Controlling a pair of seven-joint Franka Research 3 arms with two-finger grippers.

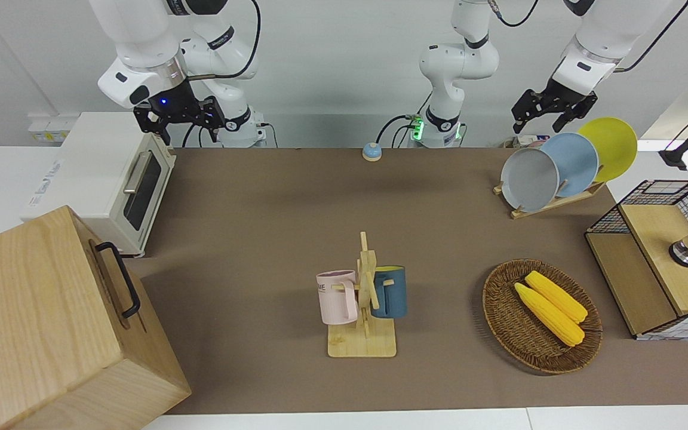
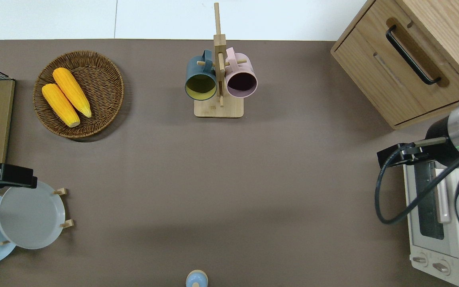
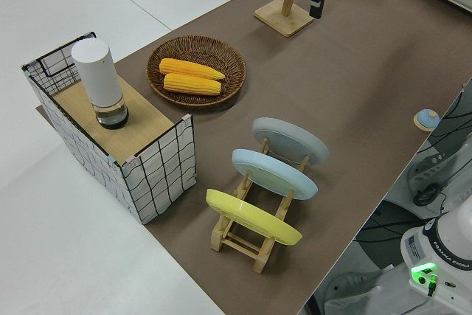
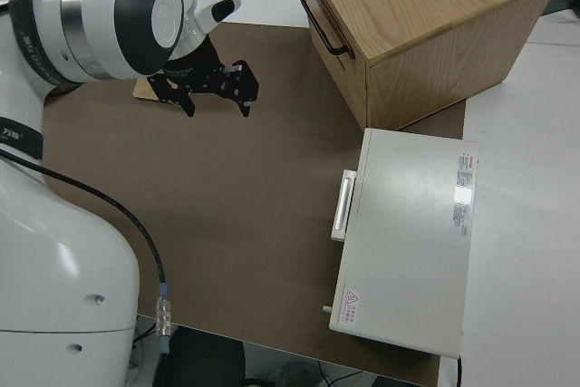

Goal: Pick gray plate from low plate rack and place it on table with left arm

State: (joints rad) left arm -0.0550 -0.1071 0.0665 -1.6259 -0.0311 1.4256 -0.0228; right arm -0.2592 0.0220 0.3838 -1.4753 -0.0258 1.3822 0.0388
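The gray plate [image 1: 529, 179] stands tilted in the end slot of the low plate rack [image 1: 553, 204], the slot farthest from the robots, at the left arm's end of the table [image 1: 260, 209]. It also shows in the overhead view [image 2: 30, 215] and in the left side view [image 3: 290, 140]. My left gripper [image 1: 537, 125] is open and empty in the air, over the gray plate's rim farther from the robots, clear of it. The right arm is parked, its gripper [image 1: 186, 126] open and empty.
A light-blue plate [image 1: 574, 162] and a yellow plate [image 1: 610, 146] fill the other rack slots. A wicker basket [image 1: 499, 316] holds two corn cobs. There is also a wire shelf [image 1: 666, 257], a mug stand [image 1: 363, 334], a toaster oven [image 1: 111, 179], a wooden cabinet [image 1: 51, 322] and a small blue bell [image 1: 371, 151].
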